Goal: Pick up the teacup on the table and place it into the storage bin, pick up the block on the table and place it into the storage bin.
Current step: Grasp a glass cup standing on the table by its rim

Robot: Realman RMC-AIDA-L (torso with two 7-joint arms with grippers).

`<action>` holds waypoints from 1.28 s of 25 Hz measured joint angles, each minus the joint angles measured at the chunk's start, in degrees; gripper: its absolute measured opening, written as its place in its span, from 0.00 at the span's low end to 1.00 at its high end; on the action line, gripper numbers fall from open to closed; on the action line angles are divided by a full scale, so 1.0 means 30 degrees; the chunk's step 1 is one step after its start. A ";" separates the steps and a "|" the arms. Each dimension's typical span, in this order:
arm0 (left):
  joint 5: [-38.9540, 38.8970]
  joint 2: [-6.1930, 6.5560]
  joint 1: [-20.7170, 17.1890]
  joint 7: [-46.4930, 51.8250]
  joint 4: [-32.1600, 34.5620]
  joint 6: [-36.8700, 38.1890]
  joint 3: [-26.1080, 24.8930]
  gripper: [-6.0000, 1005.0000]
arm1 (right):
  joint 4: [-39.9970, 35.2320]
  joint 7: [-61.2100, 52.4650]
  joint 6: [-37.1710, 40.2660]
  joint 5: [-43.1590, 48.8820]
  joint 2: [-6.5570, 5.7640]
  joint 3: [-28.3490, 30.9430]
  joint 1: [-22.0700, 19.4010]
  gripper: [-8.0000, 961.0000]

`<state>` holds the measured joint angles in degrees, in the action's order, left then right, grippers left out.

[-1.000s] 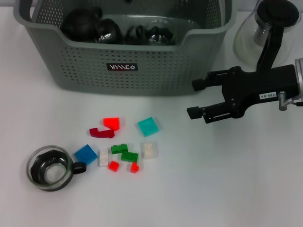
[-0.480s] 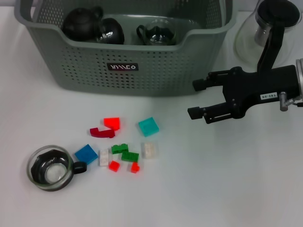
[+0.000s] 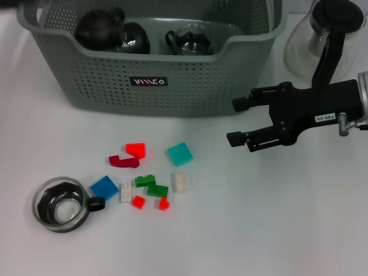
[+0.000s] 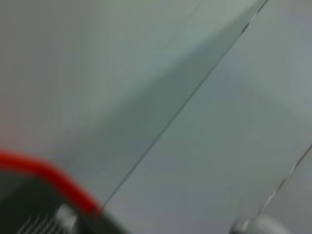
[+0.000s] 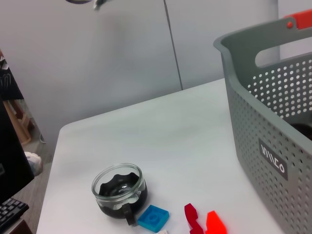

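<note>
The teacup, clear glass with a black handle, stands on the white table at the near left; it also shows in the right wrist view as the teacup. Several small blocks lie just right of it: red, teal, blue, green. The grey-green storage bin sits behind them. My right gripper hovers open and empty to the right of the blocks, in front of the bin's right corner. Only a blurred dark bit of the left arm shows, above the bin's far left corner.
Inside the bin lie a dark teapot, a dark cup and a glass cup. A glass pitcher with a black handle stands at the back right, behind my right arm. Bare table lies right of the blocks.
The dark ware in the bin was blurred a second ago and now lies still. A dark shape has appeared at the top left corner. The right gripper has barely shifted.
</note>
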<state>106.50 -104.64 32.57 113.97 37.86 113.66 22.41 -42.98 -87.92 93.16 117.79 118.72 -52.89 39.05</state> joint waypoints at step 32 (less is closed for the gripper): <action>1.4638 -0.3944 -0.1297 -0.1512 1.1531 0.0263 0.5168 0.81 | -0.0001 -0.0169 -0.0125 -0.0001 -0.0005 0.0052 0.0104 0.89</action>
<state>150.41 -116.47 28.67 109.44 72.46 114.44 37.91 -42.98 -88.43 92.79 117.79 118.70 -52.73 39.36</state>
